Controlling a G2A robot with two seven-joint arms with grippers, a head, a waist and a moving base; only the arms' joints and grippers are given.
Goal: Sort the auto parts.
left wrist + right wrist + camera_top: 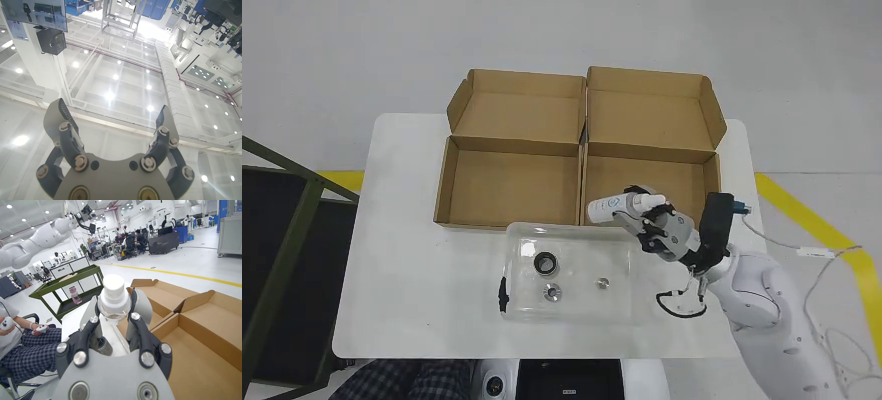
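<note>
I judged the sort as barely begun. Both open brown cardboard boxes, the left one and the right one, sat side by side at the far part of the white table, and their floors looked bare to me. The shallow clear plastic tray in front of them held a black ring-shaped bearing, a small round silver part and another small metal piece. A slim black piece lay at the tray's left edge, and I could not tell whether it was inside or just outside. So one item was in hand and at least three were left to go.

My right gripper was clamped on a small white bottle with a white stepped cap. Its jaws were closed in on the bottle's clear collar just below the cap, one finger on each side. The bottle lay roughly level and was held off the table. It hung over the near wall of the right box, beside the tray's far right corner, and had not been set down in either box.

My left gripper was raised and pointed up at the ceiling. Its jaws were spread wide, with nothing between the ribbed pads and nothing touching them.
</note>
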